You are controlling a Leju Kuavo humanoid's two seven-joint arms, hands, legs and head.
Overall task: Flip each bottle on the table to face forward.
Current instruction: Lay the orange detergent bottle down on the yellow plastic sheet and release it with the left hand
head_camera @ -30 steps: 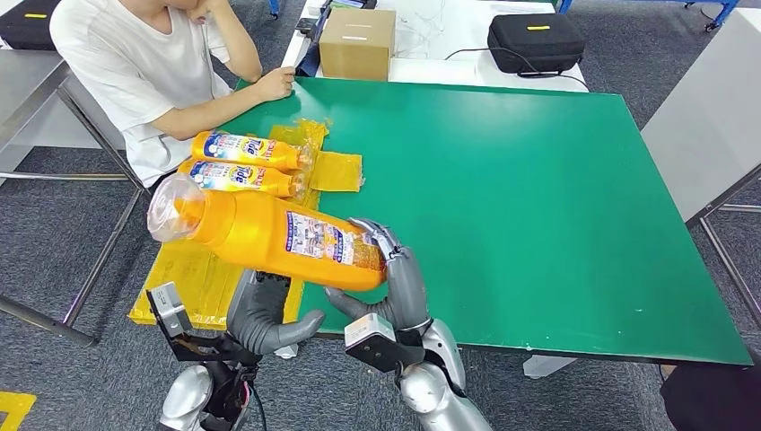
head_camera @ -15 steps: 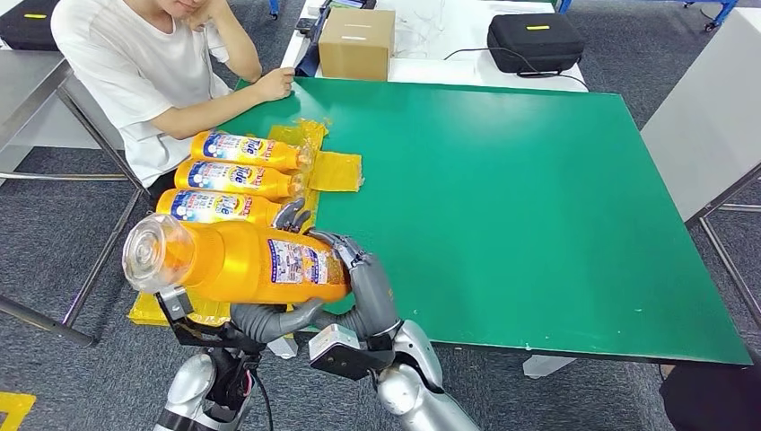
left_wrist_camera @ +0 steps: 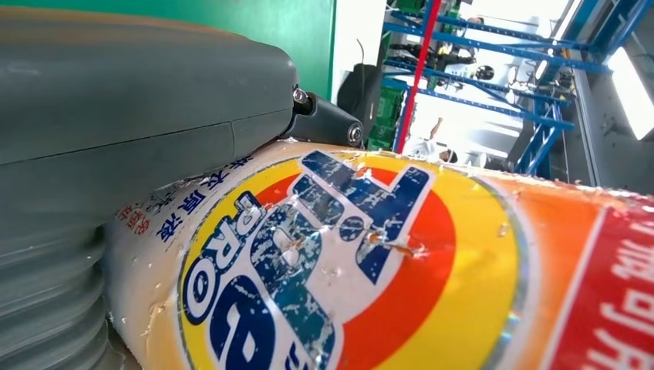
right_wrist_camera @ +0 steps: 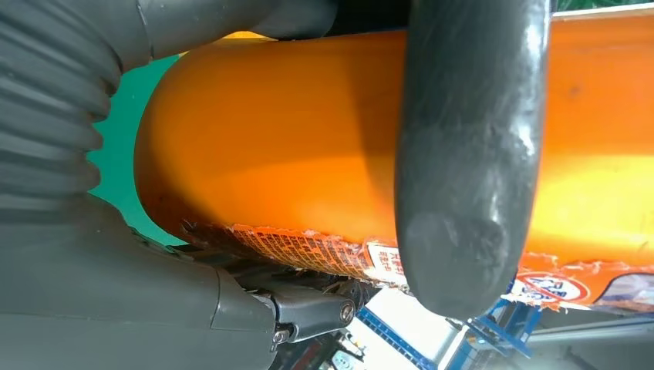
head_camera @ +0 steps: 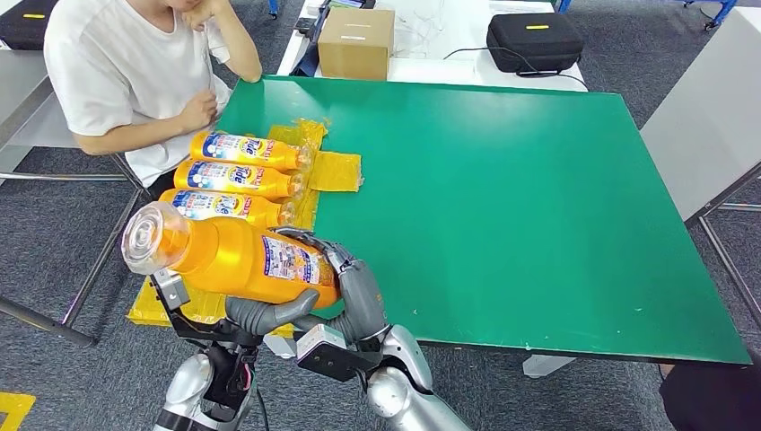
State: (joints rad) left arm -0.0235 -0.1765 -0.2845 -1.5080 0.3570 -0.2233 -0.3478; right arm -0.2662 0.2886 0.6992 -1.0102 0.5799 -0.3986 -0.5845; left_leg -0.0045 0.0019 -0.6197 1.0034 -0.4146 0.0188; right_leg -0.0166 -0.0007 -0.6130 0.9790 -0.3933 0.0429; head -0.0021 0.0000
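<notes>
Head view: bottle (head_camera: 229,260) was gripped by both left hand (head_camera: 269,312) and right hand (head_camera: 354,287), now lower and further left, beside three bottles (head_camera: 238,177) on tabletop (head_camera: 502,197). Left wrist: front label showed. Right wrist: thumb wrapped its body. Release by right hand probably next.

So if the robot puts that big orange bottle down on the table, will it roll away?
Probably a little: the big orange bottle has a rounded body and is held lying sideways. It looks stiff, keeping its shape under the right hand and left hand. Its glossy plastic may be slippery.
</notes>
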